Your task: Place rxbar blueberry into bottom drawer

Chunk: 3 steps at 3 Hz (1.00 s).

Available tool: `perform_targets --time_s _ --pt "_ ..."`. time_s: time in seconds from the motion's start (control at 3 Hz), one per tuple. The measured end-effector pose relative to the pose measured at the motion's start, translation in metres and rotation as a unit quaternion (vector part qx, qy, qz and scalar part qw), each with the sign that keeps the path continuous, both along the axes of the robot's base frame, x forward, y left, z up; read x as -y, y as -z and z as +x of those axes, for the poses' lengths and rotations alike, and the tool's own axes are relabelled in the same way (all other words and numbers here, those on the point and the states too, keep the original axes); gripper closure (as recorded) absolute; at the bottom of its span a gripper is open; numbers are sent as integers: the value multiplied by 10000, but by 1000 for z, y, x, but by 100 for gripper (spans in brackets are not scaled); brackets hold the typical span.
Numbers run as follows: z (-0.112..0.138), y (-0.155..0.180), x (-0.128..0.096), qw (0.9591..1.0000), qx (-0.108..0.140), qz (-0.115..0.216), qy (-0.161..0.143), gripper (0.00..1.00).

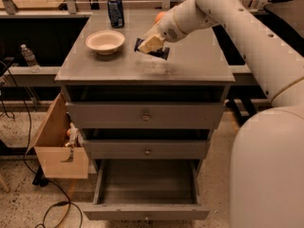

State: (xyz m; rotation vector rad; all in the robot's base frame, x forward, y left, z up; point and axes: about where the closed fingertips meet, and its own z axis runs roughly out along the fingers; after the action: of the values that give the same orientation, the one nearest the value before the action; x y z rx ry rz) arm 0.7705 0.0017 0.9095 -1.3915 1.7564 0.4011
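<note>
We are holding the gripper (pixel 151 45) at upper centre of the frame, over the table (pixel 199 65), fingers seemingly pinching the rxbar blueberry (pixel 161 54) across its flat faces. It is likely light, thin and slick-wrapped.

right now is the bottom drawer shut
No, the bottom drawer stands pulled out, while the gripper is up at the rxbar blueberry above the cabinet top.
</note>
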Motion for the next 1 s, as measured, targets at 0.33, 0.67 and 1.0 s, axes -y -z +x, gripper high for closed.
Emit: perform_targets --time_s 0.33,0.67,1.0 --pt "-23 -10 -6 9996 -44 -231 -150 100" --pt "-63 -1 -7 9973 -514 -351 -390 100" --pt "-64 0 -8 9972 -527 -369 -392 100"
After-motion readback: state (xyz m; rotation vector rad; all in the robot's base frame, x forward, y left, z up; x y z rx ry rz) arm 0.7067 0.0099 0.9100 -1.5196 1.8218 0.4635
